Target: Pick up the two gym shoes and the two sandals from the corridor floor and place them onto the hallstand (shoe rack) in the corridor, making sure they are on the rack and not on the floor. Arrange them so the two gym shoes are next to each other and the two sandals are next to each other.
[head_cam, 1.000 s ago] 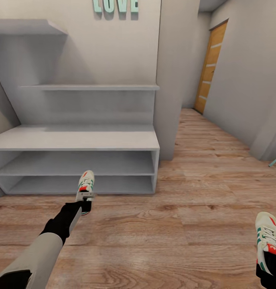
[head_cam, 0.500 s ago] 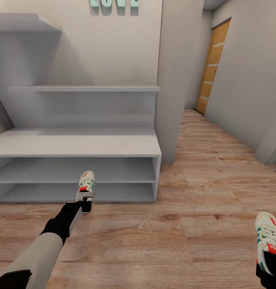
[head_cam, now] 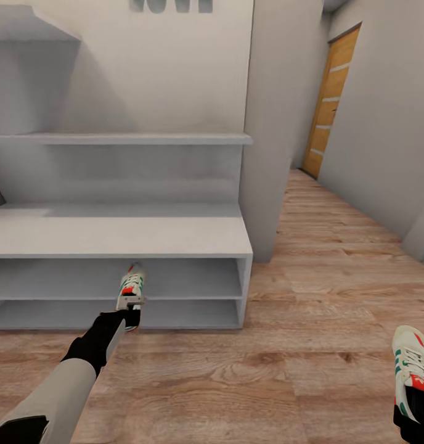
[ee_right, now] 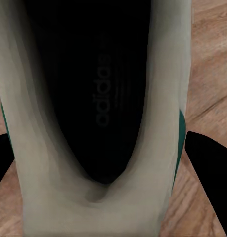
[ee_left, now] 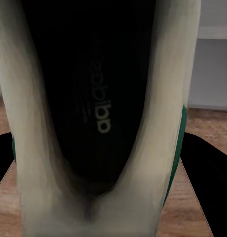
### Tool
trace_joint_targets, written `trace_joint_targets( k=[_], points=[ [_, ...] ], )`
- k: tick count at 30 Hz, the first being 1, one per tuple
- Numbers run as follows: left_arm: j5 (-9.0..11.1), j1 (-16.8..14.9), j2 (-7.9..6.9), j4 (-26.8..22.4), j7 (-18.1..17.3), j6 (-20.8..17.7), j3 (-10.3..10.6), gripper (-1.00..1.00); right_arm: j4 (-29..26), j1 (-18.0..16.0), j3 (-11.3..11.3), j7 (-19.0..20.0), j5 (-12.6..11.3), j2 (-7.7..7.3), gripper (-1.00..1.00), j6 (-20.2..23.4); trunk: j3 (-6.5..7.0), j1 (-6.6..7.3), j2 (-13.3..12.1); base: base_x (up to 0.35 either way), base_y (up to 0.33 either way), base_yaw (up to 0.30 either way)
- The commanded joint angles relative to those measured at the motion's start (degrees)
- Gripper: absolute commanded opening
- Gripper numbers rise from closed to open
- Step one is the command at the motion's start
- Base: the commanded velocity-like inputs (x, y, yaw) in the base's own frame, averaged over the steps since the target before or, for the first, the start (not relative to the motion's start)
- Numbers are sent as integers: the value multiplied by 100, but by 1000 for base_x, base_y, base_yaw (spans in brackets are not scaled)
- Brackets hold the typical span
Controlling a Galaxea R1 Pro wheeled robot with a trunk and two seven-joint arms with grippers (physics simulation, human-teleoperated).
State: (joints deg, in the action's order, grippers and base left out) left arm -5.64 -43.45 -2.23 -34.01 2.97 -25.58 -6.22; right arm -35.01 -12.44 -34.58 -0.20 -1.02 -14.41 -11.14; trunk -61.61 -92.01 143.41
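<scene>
One cream-white gym shoe [head_cam: 131, 288] with green stripes and a red-orange patch hangs toe-forward in front of the hallstand's lower shelves, and my left gripper [head_cam: 131, 307] is shut on its heel. My right gripper [head_cam: 414, 412], at the lower right, is shut on the other gym shoe [head_cam: 411, 365] above the corridor floor [head_cam: 335, 277]. In the left wrist view the shoe's dark inside [ee_left: 101, 98] sits between black fingers [ee_left: 212, 173]. The right wrist view shows the same, with shoe [ee_right: 106, 98] and fingers [ee_right: 209, 163]. The light-grey hallstand's bench top [head_cam: 113, 237] is bare. The sandals are out of view.
A grey wall pillar [head_cam: 264, 154] stands just right of the hallstand. Past it the corridor runs back to an orange-brown door [head_cam: 329, 105]. Staggered wall shelves [head_cam: 119, 139] hang above the bench. Grey walls close in on the right.
The camera has moved closer to the hallstand, which now looks bigger and sits lower in the picture. Both arms and their shoes keep their places in view.
</scene>
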Motion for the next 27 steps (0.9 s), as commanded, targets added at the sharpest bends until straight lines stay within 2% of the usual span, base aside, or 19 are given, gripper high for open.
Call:
trace_joint_targets(
  k=[1, 18, 27],
  points=[
    [-60, -1, 3, -9, -15, -26, -14, -100, 5, -4, -4, 3, -13, 0, -100, -19, -5, -2, 2, 335, 0, 0],
    [-60, 12, 3, -9, -15, -11, -2, -100, 9, -4, -1, 3, -13, 0, -100, -19, -5, -2, 2, 330, 70, 0],
    [-60, 19, 3, -9, -15, -8, -2, -100, 8, -4, -2, 3, -13, 0, -100, -19, -5, -2, 2, 60, 10, 0]
  ],
)
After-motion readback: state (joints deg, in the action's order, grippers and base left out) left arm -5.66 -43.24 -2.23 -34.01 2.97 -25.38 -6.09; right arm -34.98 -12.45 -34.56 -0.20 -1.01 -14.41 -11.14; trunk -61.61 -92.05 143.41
